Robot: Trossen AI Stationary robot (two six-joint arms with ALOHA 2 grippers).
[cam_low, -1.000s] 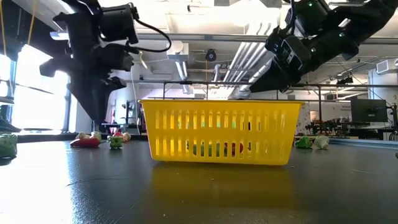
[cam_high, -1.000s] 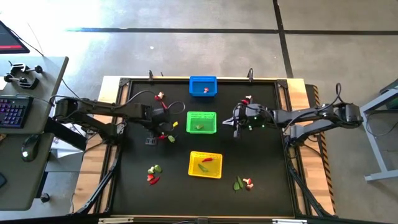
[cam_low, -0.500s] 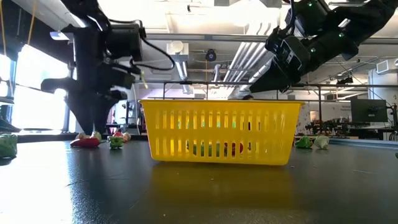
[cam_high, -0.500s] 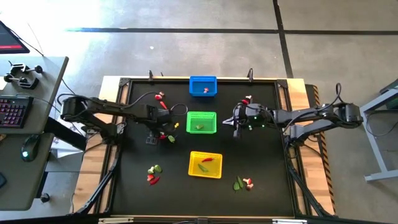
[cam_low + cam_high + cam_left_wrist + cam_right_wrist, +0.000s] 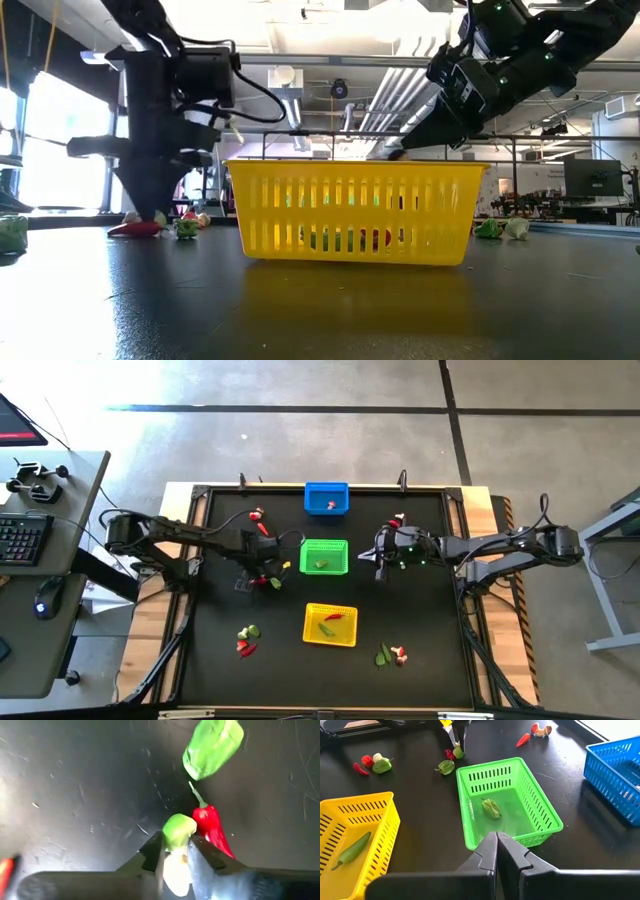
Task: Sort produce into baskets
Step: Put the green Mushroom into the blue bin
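My left gripper [image 5: 262, 574] stands left of the green basket [image 5: 324, 556]. It is shut on a small piece with a green head and a white stem [image 5: 176, 845]. A red chilli [image 5: 212, 827] and a green leafy bit [image 5: 212, 747] lie on the table right beside it. My right gripper [image 5: 380, 563] is shut and empty, above the table just right of the green basket; it also shows in its own wrist view [image 5: 496, 840]. The blue basket [image 5: 326, 498] stands at the far side and the yellow basket [image 5: 330, 624] nearer. My left gripper pinches the piece's white stem [image 5: 174, 870] between its two fingers. The fingers come from above, pointing down. The green head [image 5: 179, 829] sticks out past the fingertips, close to the table beside the chilli. I cannot tell whether it rests on the table.
The green basket holds a green piece [image 5: 491, 807], the yellow one a green pod [image 5: 352, 849] and a chilli, the blue one a small piece. Loose produce lies at the near left [image 5: 247, 640], near right [image 5: 392, 654], far left [image 5: 259, 516] and far right [image 5: 398, 520].
My left gripper has gone down toward the table at the small pieces left of the green basket, and its arm has shifted a little toward the table's right.
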